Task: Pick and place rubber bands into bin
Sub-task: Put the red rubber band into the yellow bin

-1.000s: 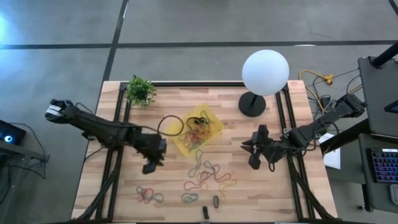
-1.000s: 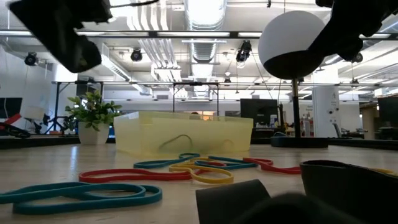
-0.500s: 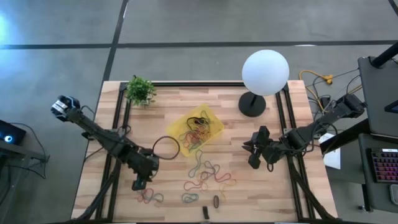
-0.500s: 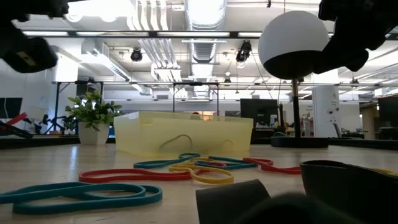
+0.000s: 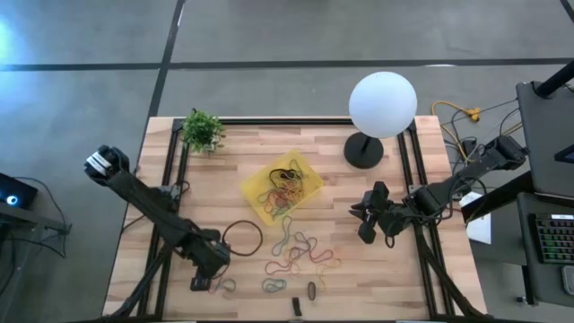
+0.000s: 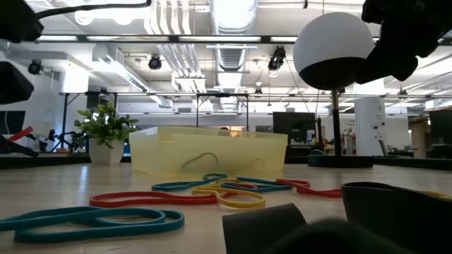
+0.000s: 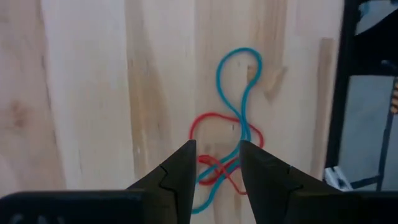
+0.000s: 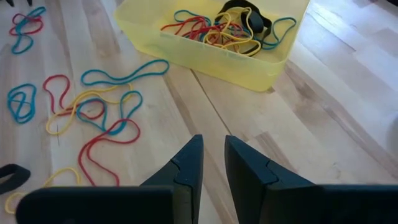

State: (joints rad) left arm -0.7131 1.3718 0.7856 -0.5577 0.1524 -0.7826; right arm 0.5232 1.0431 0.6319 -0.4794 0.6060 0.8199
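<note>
High view: left gripper [image 5: 201,283], fingers parted and empty, hovers over tangled red and blue rubber bands [image 7: 227,146] at lower left; bin [image 5: 282,187] sits centre. Both bands could lift together. Right gripper [image 5: 364,228] waits, fingers narrowly parted, empty.

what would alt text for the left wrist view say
The left gripper hangs open just above a tangled red band and blue band on the wooden table, fingers either side of the tangle.

wooden table [image 5: 430,278], yellow bin [image 5: 258,190], loose rubber bands [image 5: 300,249], black ring [image 5: 242,239], lamp base [image 5: 363,151], small plant [image 5: 203,131]
</note>
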